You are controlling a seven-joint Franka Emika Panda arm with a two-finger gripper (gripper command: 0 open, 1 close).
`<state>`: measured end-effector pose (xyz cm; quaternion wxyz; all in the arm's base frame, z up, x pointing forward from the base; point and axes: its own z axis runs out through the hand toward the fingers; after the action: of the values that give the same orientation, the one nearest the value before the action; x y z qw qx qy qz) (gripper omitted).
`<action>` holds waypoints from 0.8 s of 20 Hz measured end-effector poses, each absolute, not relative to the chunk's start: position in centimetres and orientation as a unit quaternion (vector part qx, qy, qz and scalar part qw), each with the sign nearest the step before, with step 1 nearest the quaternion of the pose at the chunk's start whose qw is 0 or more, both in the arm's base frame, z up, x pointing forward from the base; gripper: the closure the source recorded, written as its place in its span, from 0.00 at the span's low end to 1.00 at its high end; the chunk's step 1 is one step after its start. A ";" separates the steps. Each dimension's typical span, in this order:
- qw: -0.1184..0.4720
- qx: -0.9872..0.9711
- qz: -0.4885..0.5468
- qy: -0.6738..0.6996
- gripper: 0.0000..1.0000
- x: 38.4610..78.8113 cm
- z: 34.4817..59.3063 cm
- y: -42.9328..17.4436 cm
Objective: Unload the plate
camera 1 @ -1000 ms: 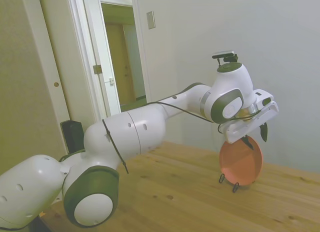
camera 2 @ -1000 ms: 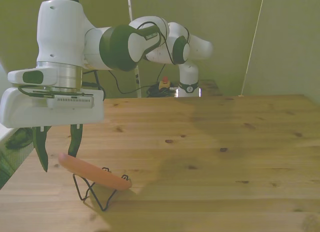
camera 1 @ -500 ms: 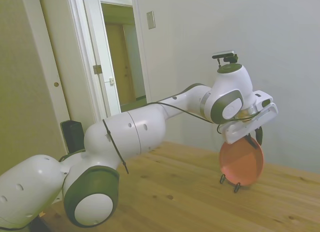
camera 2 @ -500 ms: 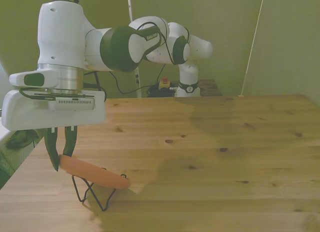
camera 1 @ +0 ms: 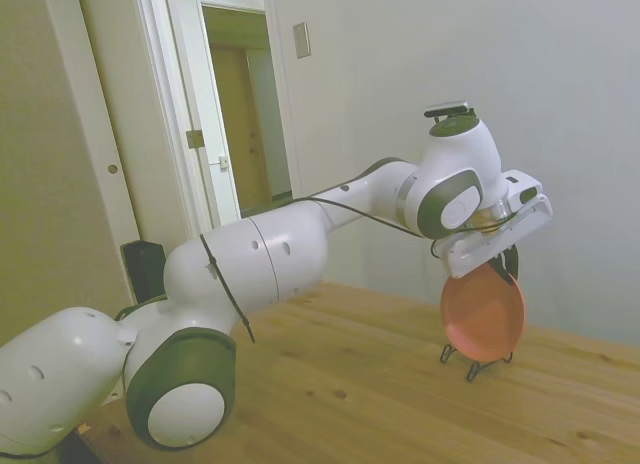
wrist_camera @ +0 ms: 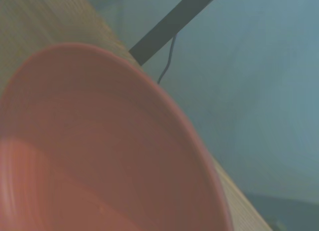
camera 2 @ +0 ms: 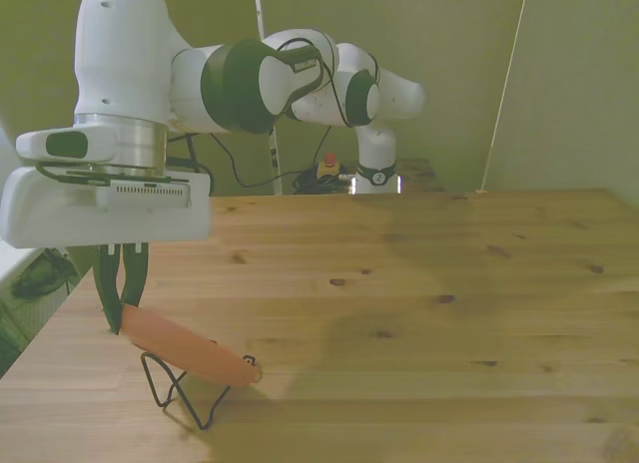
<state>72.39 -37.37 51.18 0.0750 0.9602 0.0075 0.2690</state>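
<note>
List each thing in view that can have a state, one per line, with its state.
Plate: tilted on edge, top rim held, lower edge at the stand.
End effector: shut on the plate's top rim.
Stand: upright on the table.
Door: open.

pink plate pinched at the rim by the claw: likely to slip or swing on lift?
The salmon-pink round plate looks rigid, so probably no flex. The claw grips only its upper rim, so it may pivot. Its matte finish likely resists slipping. The lower edge sits by the black wire stand and could snag.
</note>
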 end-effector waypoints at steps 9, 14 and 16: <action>-0.021 0.961 0.274 -0.037 1.00 69.0 61.4 -33.2; -0.093 0.979 0.176 -0.050 1.00 66.7 60.6 -31.9; -0.117 0.984 0.127 -0.053 1.00 67.4 57.1 -31.4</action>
<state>67.41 -31.38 57.13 -0.1172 0.9835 -0.0525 0.1273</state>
